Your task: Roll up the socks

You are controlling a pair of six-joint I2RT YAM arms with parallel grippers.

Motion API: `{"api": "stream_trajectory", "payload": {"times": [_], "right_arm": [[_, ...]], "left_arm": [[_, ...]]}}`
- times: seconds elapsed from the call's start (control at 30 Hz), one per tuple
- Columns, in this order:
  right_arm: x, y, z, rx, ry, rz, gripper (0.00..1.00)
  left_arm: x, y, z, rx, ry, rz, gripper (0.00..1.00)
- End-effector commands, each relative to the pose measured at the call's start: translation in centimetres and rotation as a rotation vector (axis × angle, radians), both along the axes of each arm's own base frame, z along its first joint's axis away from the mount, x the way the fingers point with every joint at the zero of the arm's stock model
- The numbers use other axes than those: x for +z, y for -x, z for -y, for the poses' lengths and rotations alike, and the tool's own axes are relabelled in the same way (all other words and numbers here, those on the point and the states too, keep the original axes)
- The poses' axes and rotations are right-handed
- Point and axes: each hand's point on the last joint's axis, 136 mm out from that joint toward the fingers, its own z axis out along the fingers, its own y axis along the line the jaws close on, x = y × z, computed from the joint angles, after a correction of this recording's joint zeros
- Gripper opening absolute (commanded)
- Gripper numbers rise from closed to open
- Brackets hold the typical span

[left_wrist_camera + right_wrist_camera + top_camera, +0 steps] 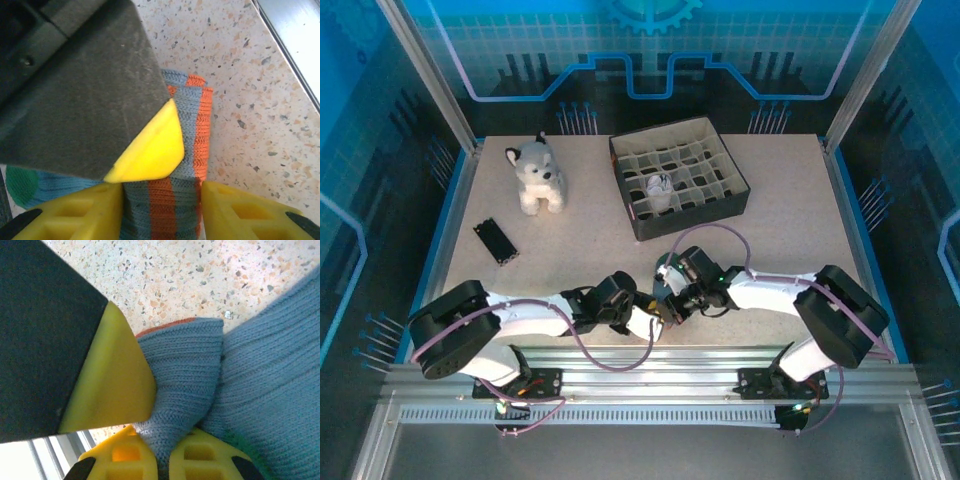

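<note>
Lying across the left gripper (162,200), grey-blue sock (192,125).

Bright even light, blue cast in overhead view, soft shadows, close wrist views blurred in foreground.

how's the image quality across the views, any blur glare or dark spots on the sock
Left wrist: the sock is sharp and evenly lit, its orange and grey-blue knit clear, the yellow fingers of the left gripper at the bottom softer. Right wrist: knit crisp, a washed-out bright patch in the bottom left corner. Top external: blue cast on the surroundings, the table evenly lit, no glare on it.
</note>
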Motion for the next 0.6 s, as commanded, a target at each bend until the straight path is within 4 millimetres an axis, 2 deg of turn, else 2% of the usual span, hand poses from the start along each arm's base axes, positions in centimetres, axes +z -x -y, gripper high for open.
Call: {"api": "stream_trajectory", "payload": {"times": [0.0,0.27,0.57], "right_arm": [[-2.7,1.7,2.7,-0.050,0.114,-0.157,0.00],[-3.2,1.4,2.8,-0.096,0.083,-0.284,0.00],[-4.2,1.4,3.8,-0.139,0.106,-0.359,0.00]], "left_arm": [[-1.3,0.6,-0.3,-0.030,-0.042,-0.016,0.43],[-2.4,0.6,-0.6,-0.039,-0.065,-0.001,0.44],[-1.6,0.8,-1.2,-0.010,-0.032,0.024,0.46]]}}
